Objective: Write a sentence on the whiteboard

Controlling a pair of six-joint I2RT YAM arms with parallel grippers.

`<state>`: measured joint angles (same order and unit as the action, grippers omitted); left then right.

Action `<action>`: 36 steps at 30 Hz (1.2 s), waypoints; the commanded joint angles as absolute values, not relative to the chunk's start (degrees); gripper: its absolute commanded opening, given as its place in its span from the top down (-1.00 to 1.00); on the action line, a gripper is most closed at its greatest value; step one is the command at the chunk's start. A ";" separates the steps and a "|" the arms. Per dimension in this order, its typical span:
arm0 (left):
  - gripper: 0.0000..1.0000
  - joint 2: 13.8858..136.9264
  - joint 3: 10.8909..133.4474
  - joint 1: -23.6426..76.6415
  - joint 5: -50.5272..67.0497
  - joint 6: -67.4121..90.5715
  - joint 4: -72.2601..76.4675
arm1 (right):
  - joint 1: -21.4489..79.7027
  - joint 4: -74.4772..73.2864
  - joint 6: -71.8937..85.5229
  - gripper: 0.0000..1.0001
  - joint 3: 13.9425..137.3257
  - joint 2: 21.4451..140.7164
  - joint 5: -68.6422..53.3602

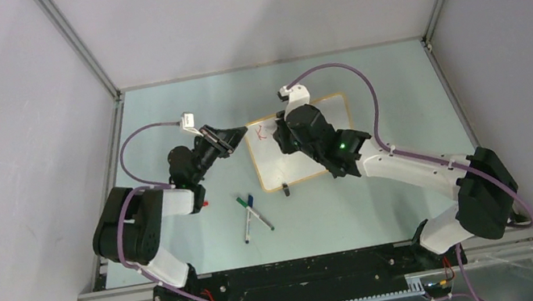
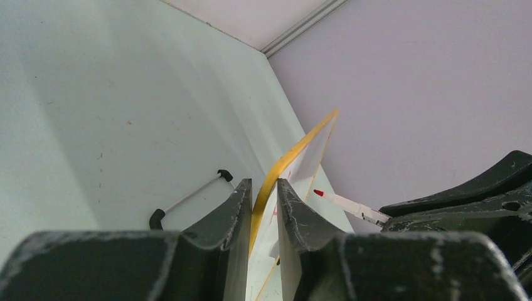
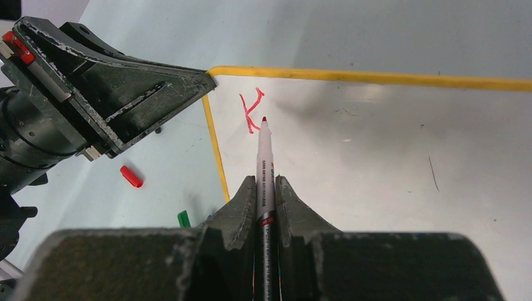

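Observation:
The whiteboard (image 1: 278, 166) stands tilted on the table, white with a thin yellow-orange frame (image 3: 376, 76). Of the sentence, only a red letter K (image 3: 251, 110) shows, near the board's far left corner (image 1: 260, 133). My left gripper (image 2: 263, 185) is shut on the board's frame edge (image 2: 295, 150) at that corner (image 1: 242, 131). My right gripper (image 3: 265, 182) is shut on a white marker (image 3: 263, 157). The marker's red tip (image 3: 264, 119) sits just right of the K. In the top view the right gripper (image 1: 283, 136) hangs over the board's left part.
A red cap (image 3: 132, 176) lies on the table left of the board, near the left arm (image 1: 205, 204). Loose markers with green and blue caps (image 1: 253, 213) lie in front of the board. A small black clip (image 1: 285, 189) sits at the board's near edge. A thin rod with black ends (image 2: 188, 199) lies left of my left fingers.

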<state>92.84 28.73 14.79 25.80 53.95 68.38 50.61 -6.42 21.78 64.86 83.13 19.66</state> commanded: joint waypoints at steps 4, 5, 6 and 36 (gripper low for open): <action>0.50 91.04 29.09 15.04 26.19 52.56 70.33 | 49.53 -3.97 22.08 1.00 65.00 83.30 19.94; 0.50 91.07 29.09 15.05 26.13 52.62 70.32 | 49.41 -3.92 22.11 1.00 64.96 83.40 19.86; 0.50 91.11 29.09 15.04 26.11 52.64 70.31 | 49.36 -3.99 22.21 1.00 65.00 83.54 19.71; 0.50 91.16 29.09 15.10 26.16 52.57 70.34 | 47.22 -7.13 25.32 1.00 66.17 86.39 19.23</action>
<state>92.84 28.73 14.76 25.69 53.93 68.29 47.92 -6.22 24.40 64.84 85.95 17.54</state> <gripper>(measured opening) 0.248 0.152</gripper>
